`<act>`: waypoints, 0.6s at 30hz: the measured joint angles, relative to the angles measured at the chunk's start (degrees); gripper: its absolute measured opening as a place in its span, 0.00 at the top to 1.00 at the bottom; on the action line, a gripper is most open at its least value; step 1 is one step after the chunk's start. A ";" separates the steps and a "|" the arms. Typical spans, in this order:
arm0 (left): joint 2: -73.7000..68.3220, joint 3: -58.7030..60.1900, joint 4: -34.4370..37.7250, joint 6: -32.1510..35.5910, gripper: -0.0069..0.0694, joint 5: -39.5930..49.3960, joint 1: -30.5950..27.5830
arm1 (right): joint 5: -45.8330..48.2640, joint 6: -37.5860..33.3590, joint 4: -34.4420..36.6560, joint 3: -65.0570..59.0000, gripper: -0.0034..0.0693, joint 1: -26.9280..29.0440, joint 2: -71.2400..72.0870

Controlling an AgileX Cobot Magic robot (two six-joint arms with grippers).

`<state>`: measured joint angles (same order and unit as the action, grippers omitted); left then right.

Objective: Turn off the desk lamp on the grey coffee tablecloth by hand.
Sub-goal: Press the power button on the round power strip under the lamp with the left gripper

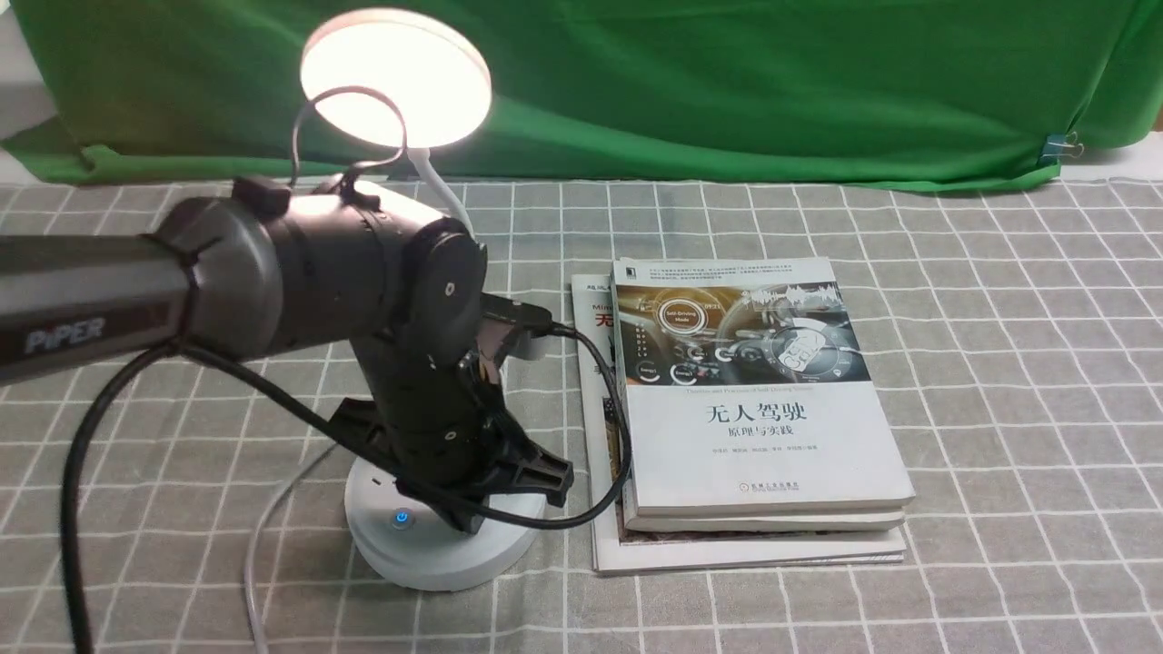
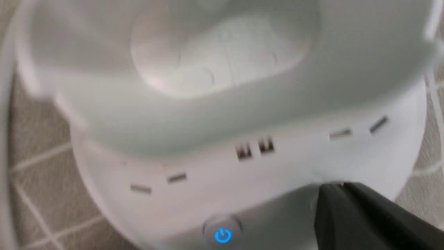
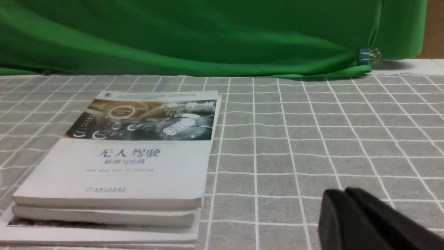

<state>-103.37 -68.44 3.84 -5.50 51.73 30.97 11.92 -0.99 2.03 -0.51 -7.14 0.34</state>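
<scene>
White disc-headed desk lamp (image 1: pixel 445 100), lit, stands left on the grey gridded tablecloth (image 1: pixel 999 381); the black left gripper (image 1: pixel 468 522), fingers closed together, nears its far-right button, which probably wants pressing straight down next.

Your black robot arm (image 1: pixel 409 345) hides part of the round white lamp base (image 1: pixel 436 563). Your left wrist view blurs the translucent white cup holder (image 2: pixel 215 114) and crops it.

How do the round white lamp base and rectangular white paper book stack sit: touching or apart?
Apart: the front view shows grey tablecloth between base and stack.
</scene>
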 joint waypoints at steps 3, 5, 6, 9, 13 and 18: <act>1.91 0.07 -0.06 0.00 0.92 0.16 0.12 | 0.00 0.00 0.00 0.00 0.90 0.00 0.00; 2.33 0.07 -0.29 0.00 0.92 0.16 0.22 | 0.00 0.00 0.00 0.00 0.90 0.00 0.00; 2.33 0.07 -0.43 0.00 0.92 0.16 0.22 | 0.00 0.00 0.00 0.00 0.90 0.00 0.00; 1.67 0.20 -0.55 0.00 0.92 -0.03 0.22 | 0.00 0.00 0.00 0.00 0.90 0.00 0.00; -1.17 0.24 -0.76 0.00 0.92 -0.94 0.24 | 0.00 0.00 0.00 0.00 0.90 0.00 0.00; -2.26 -0.45 -1.38 0.07 0.92 -0.79 0.29 | 0.00 0.00 0.00 0.00 0.90 0.00 0.00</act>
<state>-105.63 -68.90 2.47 -5.42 50.93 31.26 11.92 -0.99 2.03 -0.51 -7.14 0.34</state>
